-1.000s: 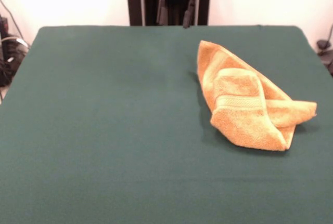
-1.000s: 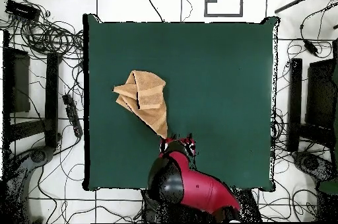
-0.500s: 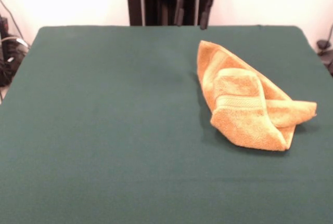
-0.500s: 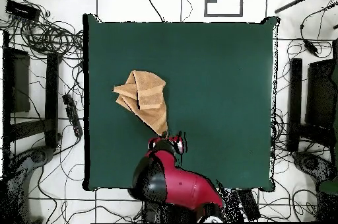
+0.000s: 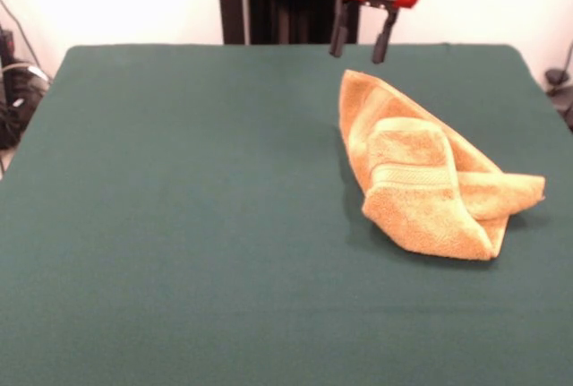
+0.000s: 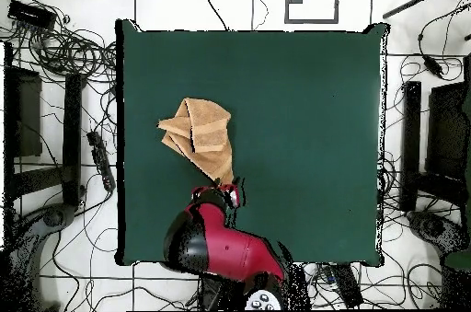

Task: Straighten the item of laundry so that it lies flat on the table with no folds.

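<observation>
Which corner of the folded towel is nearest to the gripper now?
The pointed far tip of the towel, just below the open gripper. The towel's other ends, the tongue toward the table edge and the thick folded hem, lie farther away.

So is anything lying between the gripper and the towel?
No. In the front view the open gripper hangs just above the towel's far tip, with only bare green table showing between them. The overhead view shows nothing there either.
</observation>
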